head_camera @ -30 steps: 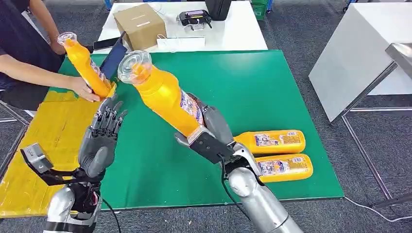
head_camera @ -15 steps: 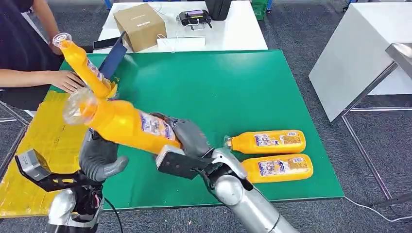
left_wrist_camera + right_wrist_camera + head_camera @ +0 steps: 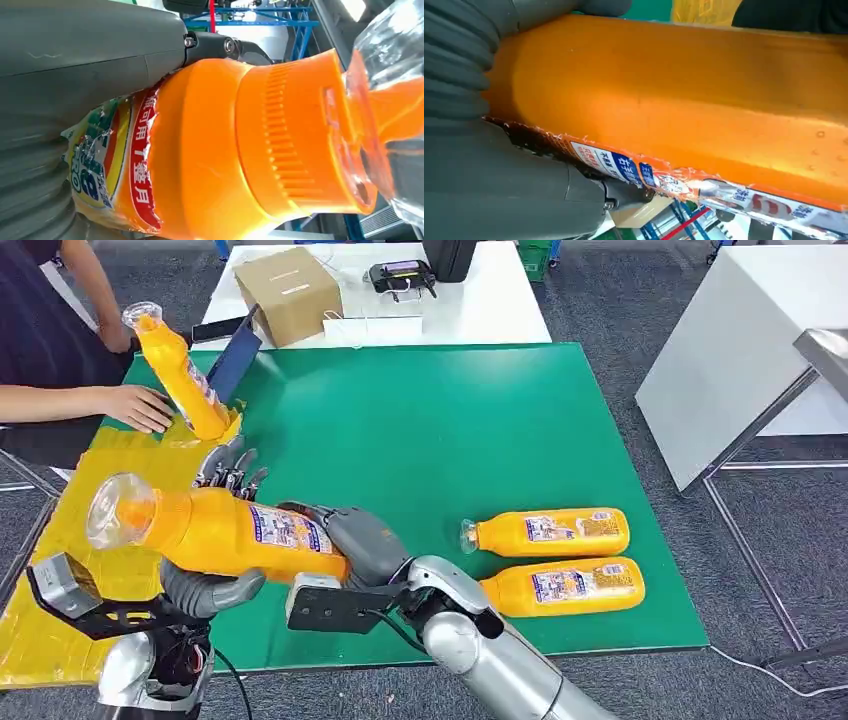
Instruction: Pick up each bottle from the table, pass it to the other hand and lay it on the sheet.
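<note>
right hand (image 3: 355, 540): clamped on base end of orange plastic bottle with clear cap (image 3: 215, 530), held near level over the table's (image 3: 450, 420) front-left edge
left hand (image 3: 215, 575): under bottle mid-body, fingers apart, thumb cupping, not clamped
step: handover, judged mid-pass
do well: close left fully before right lets go
target: yellow sheet (image 3: 100, 510), just beside

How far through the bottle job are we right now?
No bottle lies flat on the yellow sheet yet; one bottle leans at its far edge beside a person's hand. In hand: the right hand grips the base of a bottle resting across the left hand, so the pass is under way. Left: two bottles lying on the green table.
</note>
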`<state>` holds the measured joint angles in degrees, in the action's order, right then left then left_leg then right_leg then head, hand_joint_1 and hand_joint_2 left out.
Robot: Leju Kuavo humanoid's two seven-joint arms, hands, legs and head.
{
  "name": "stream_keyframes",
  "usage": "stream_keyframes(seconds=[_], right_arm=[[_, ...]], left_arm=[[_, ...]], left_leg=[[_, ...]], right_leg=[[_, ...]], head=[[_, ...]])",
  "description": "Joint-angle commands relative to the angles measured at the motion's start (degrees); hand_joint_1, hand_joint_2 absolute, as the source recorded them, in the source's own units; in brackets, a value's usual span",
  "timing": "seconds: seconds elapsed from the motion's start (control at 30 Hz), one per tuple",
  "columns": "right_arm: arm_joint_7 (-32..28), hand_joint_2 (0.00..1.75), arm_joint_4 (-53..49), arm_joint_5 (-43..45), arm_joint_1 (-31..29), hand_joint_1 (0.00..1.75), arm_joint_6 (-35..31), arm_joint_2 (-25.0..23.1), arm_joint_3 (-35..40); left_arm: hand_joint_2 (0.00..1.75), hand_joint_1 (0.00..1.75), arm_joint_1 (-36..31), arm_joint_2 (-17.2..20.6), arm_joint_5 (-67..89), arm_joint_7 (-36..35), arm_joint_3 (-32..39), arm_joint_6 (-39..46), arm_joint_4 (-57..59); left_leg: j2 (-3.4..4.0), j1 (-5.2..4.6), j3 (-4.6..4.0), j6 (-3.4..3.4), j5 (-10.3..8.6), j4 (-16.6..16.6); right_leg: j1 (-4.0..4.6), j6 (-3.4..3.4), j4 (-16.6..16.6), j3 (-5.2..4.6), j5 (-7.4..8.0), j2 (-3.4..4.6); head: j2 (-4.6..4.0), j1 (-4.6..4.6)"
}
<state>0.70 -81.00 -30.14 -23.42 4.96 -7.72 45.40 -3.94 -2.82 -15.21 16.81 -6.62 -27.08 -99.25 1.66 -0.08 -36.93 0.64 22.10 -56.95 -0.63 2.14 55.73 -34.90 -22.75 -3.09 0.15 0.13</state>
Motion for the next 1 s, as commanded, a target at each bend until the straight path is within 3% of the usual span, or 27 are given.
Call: stream_keyframes(seconds=[0.03,0.33,0.37,0.4,0.63,0.8,0.93,1.0], right_arm=[[0.1,1.75,4.0,0.0,-3.1,1.75,0.4,1.5,3.4],[0.2,1.75,5.7,-1.5,-4.1,1.75,2.3,2.0,8.4],[0.2,1.75,5.8,-1.4,-4.2,1.75,2.2,2.0,8.5],[0.2,1.75,6.0,-1.4,-4.7,1.75,2.2,2.0,8.8],[0.3,1.75,7.0,-1.1,-5.4,1.75,2.3,2.3,8.0],[0.4,1.75,7.8,-1.1,-5.7,1.75,2.2,2.1,7.7],[0.5,1.75,7.9,-1.1,-5.9,1.75,2.3,2.1,7.7],[0.6,1.75,8.1,-1.1,-5.9,1.75,2.3,2.2,7.5]], left_arm=[[1.75,0.0,-0.9,0.0,0.1,-0.2,-0.8,0.1,1.6],[1.75,0.0,-1.2,0.7,-0.3,0.6,0.9,-0.5,3.1],[1.75,0.4,-1.2,0.7,-1.1,0.8,1.0,-1.0,3.4],[1.75,1.75,-1.2,0.5,-2.6,0.9,1.4,-2.0,3.6],[1.75,1.75,-1.1,0.8,-3.0,1.2,1.6,-3.1,3.5],[1.75,1.75,-1.1,0.8,-3.1,1.6,1.7,-4.1,3.7],[1.75,1.75,-1.1,0.8,-3.0,1.9,1.9,-4.5,3.8],[1.75,1.75,-1.0,0.8,-3.0,2.0,1.9,-4.6,3.7]], left_leg=[[-0.1,0.08,0.39,-0.07,0.18,0.0],[-0.04,0.03,0.26,-0.04,0.08,0.1],[-0.07,0.07,0.39,-0.06,0.15,0.0],[-0.08,0.05,0.33,-0.06,0.12,0.0],[-0.08,0.04,0.25,-0.04,0.06,0.1],[-0.26,0.17,0.83,-0.13,0.37,0.0],[-0.16,0.1,0.33,-0.06,0.11,0.0],[-0.18,0.08,0.5,-0.08,0.2,0.0]], right_leg=[[0.01,-0.08,0.0,0.42,-0.16,0.26],[-0.01,-0.05,-0.1,0.26,-0.07,0.2],[0.01,-0.07,-0.1,0.39,-0.13,0.26],[0.0,-0.07,-0.1,0.34,-0.11,0.22],[0.0,-0.05,-0.1,0.25,-0.07,0.13],[0.05,-0.17,-0.1,0.89,-0.37,0.41],[0.05,-0.07,-0.1,0.36,-0.12,0.14],[0.01,-0.09,-0.1,0.53,-0.21,0.23]], head=[[0.0,0.0],[0.0,-0.02],[0.0,0.0],[0.0,0.0],[0.0,0.0],[0.0,0.0],[0.0,0.02],[0.0,-0.02]])
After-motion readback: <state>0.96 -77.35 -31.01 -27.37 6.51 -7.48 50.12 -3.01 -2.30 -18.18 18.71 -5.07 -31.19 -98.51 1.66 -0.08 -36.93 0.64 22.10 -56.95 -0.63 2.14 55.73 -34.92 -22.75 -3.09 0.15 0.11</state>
